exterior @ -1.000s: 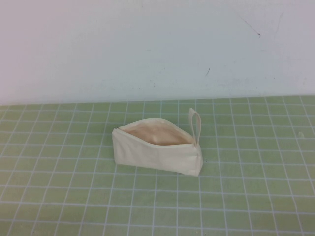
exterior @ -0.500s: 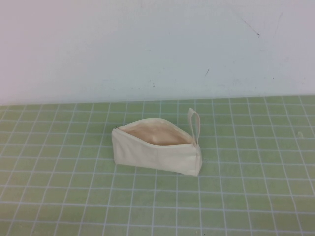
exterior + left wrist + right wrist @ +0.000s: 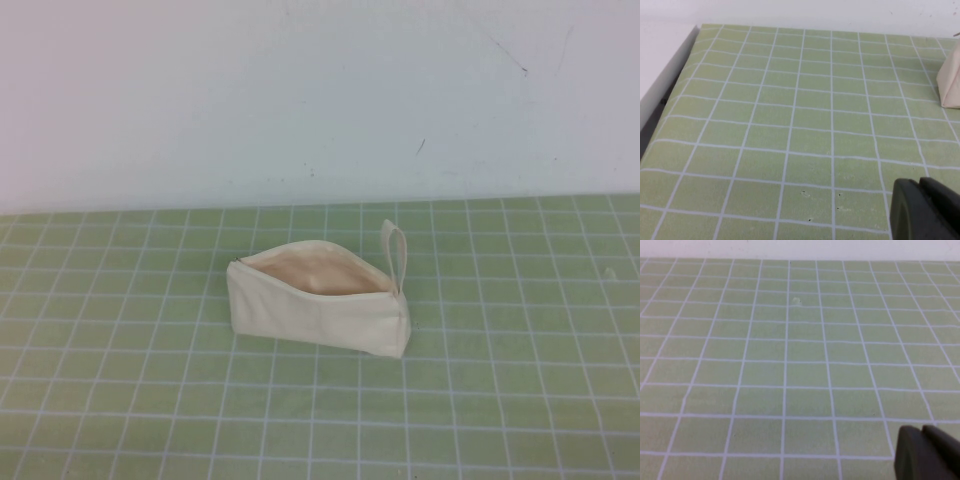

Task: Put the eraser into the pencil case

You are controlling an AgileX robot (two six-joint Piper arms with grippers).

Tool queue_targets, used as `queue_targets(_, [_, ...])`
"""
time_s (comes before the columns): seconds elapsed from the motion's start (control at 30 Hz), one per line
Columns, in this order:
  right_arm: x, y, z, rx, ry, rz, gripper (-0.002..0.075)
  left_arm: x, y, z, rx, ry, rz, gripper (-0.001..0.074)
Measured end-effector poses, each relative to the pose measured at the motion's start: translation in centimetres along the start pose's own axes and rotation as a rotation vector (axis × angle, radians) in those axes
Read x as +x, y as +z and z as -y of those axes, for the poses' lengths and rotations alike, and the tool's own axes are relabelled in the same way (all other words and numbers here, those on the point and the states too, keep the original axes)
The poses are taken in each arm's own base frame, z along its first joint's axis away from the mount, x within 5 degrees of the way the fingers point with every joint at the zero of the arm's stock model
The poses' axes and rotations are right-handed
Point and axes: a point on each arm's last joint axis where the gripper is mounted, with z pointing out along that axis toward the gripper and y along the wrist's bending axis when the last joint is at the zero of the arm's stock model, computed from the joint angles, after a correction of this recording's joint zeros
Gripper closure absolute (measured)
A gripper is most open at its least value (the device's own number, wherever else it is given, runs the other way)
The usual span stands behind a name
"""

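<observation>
We can read no text, label, brand, number or sign anywhere: none on the cream-white fabric zip pencil case [image 3: 318,308], and none on the green counter with its white grid lines [image 3: 520,400].

You have open surface [image 3: 790,125] ahead of the left gripper [image 3: 922,210] jaws; the pencil case [image 3: 320,300] stands beyond. Nothing obstructs the right gripper [image 3: 927,452] jaws.

left claw [image 3: 925,210], right claw [image 3: 927,452], matte black, rounded
</observation>
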Motion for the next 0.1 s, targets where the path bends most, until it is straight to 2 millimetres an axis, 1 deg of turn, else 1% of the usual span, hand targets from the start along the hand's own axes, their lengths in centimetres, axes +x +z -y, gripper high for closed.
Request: queue_targets(0.1, [0.04, 0.00, 0.01, 0.001, -0.001, -0.005, 0.0726, 0.00, 0.00, 0.00, 0.000, 0.000, 0.000, 0.0736])
